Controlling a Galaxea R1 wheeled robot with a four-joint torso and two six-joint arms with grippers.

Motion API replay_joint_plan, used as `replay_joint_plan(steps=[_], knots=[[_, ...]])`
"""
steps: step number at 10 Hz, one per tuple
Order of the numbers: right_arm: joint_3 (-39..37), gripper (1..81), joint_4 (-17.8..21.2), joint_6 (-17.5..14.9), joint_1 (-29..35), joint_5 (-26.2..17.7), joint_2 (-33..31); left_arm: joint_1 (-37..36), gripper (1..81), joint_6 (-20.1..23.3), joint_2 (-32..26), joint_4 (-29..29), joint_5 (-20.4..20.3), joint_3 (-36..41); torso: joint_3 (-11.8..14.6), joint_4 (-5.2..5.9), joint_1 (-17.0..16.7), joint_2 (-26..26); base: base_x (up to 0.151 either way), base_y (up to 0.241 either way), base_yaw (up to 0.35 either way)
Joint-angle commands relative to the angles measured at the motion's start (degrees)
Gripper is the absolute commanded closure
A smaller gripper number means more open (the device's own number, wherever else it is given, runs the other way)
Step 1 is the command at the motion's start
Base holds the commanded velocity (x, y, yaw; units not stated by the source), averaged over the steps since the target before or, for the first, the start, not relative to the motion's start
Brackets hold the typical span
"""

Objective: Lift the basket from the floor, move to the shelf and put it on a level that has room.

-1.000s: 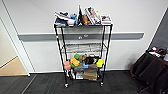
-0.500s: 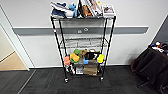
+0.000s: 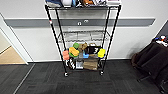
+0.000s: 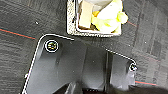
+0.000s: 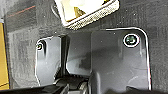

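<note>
Basket (image 4: 95, 18) flat on floor (image 4: 25, 20) (upright)

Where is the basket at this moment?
The basket sits on the dark carpet in both wrist views, just beyond each arm's dark plate, with yellow items inside.

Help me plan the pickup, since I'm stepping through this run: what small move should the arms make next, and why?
Probably lower both arms toward the basket. Both wrist views look down on it sitting on the dark carpet floor, nothing gripping it, yellow and tan items inside. The shelf ahead has a bare middle level that could take it afterwards.
</note>
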Motion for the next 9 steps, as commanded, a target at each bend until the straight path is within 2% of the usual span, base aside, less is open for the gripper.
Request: replay_joint_plan(steps=[1, 3, 4, 6, 9], knots=[[-0.09, 1.0, 0.82, 0.18, 5.73, -7.03, -2.22, -2.07, 1.0, -0.06, -0.33, -1.93, 3.68, -0.28, -4.98, 0.00, 3.45, -5.38, 0.000, 0.000, 0.000], [-0.71, 1.0, 0.73, 0.18, 7.23, -8.09, -2.31, -2.94, 1.0, -0.33, 0.29, -6.50, 3.77, -2.48, -8.64, 0.00, 5.96, -9.27, 0.000, 0.000, 0.000], [-0.97, 1.0, 0.73, 0.18, 7.59, -8.09, -2.31, -3.56, 1.0, -0.33, 1.25, -6.85, 5.52, -4.41, -5.27, 0.00, 7.30, -11.37, 0.000, 0.000, 0.000], [-1.06, 1.0, 0.29, 0.18, 8.37, -8.09, -2.31, -4.71, 1.0, -0.33, 2.84, -6.76, 6.23, -6.17, -7.56, 0.00, 9.31, -14.32, 0.000, 0.000, 0.000], [-1.06, 1.0, 0.11, 0.09, 9.52, -9.32, -2.75, -7.08, 1.0, -0.33, 3.54, -7.03, 7.20, -6.08, -8.31, 0.00, 12.63, -19.65, 0.000, 0.000, 0.000]])
